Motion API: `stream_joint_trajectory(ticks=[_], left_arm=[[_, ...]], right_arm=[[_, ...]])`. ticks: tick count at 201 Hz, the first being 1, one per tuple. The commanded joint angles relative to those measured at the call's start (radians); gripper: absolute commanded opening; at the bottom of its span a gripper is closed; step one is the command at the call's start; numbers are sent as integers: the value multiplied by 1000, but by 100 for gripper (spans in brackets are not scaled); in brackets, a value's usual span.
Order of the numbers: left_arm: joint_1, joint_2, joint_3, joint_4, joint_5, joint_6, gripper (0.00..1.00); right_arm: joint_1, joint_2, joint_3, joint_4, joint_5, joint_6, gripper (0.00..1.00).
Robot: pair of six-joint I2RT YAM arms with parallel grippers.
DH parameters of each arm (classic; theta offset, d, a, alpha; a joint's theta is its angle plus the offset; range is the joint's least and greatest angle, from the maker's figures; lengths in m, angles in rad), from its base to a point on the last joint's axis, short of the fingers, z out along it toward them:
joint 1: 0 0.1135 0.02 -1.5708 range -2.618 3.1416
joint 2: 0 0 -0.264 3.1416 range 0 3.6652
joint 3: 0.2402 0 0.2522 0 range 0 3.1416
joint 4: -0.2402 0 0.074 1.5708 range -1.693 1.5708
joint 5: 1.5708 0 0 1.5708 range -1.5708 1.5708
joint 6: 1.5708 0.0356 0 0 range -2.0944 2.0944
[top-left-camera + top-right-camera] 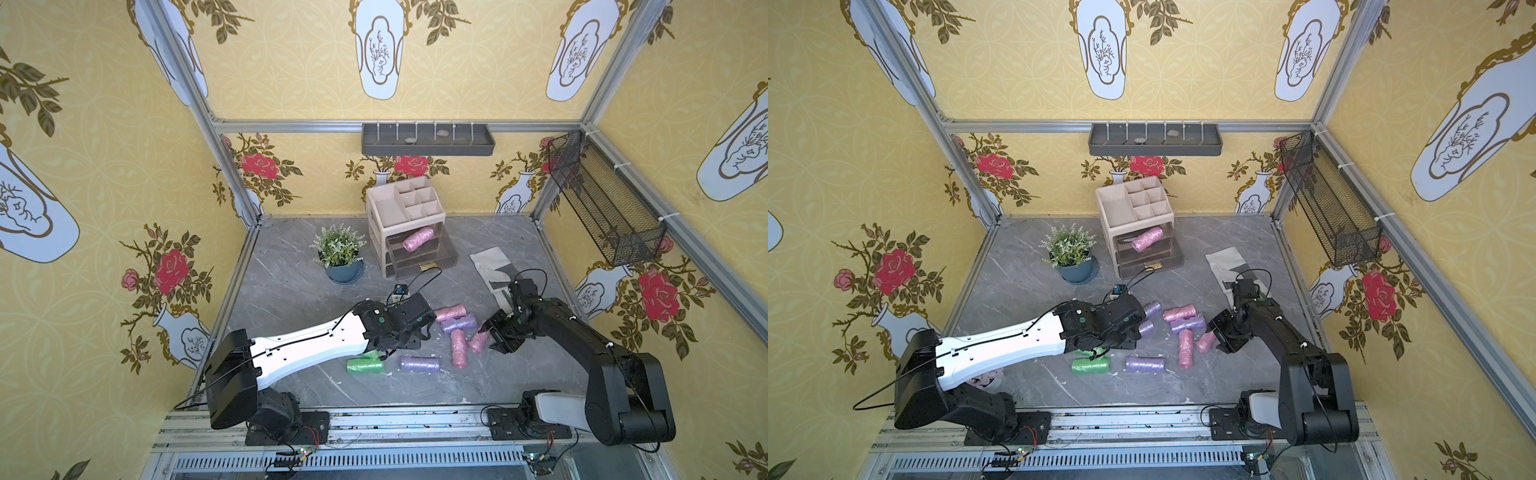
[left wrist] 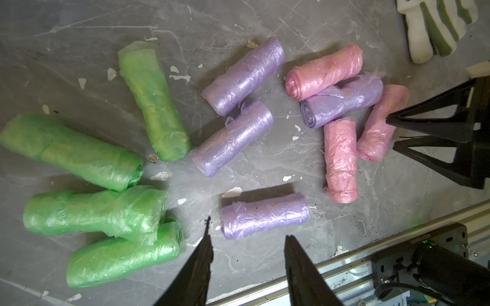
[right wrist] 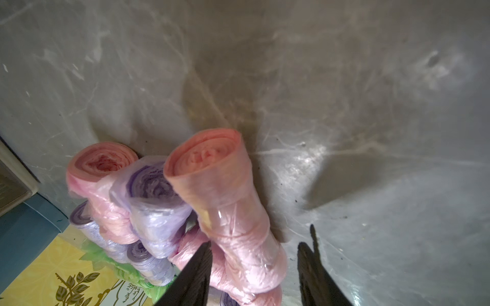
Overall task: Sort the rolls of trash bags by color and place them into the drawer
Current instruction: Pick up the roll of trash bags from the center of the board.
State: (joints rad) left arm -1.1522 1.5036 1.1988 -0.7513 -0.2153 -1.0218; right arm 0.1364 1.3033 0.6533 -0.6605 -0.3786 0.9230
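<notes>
- one pink roll (image 1: pixel 417 239) is already in the open drawer (image 1: pixel 446 259)
- the rest lie on the counter (image 1: pixel 291 291) in front of the drawer: greens (image 2: pixel 79 151), lilacs (image 2: pixel 242 76) and pinks (image 2: pixel 324 71), roughly grouped by colour
- left jaws spread and empty, hovering just beside a lone lilac roll (image 2: pixel 265 214)
- right jaws spread around a tilted pink roll (image 3: pixel 238 212) that leans on its neighbours; there's a gap on one side, so they're not pinching it

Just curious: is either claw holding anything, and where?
Nothing seems held. The left gripper is open and empty; the right gripper, open, straddles a pink roll.
</notes>
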Motion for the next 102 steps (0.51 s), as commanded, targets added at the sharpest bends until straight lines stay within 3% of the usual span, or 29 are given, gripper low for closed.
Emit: stream_joint_trajectory(ticks=[1,102], left_arm=[[-1,3,-8,26,5,1,46],[0,-24,-25,20,-15,0,46]], right_arm=[[6,16,3,31,25,-5,53],[12,31,-58,102,-5,30,29]])
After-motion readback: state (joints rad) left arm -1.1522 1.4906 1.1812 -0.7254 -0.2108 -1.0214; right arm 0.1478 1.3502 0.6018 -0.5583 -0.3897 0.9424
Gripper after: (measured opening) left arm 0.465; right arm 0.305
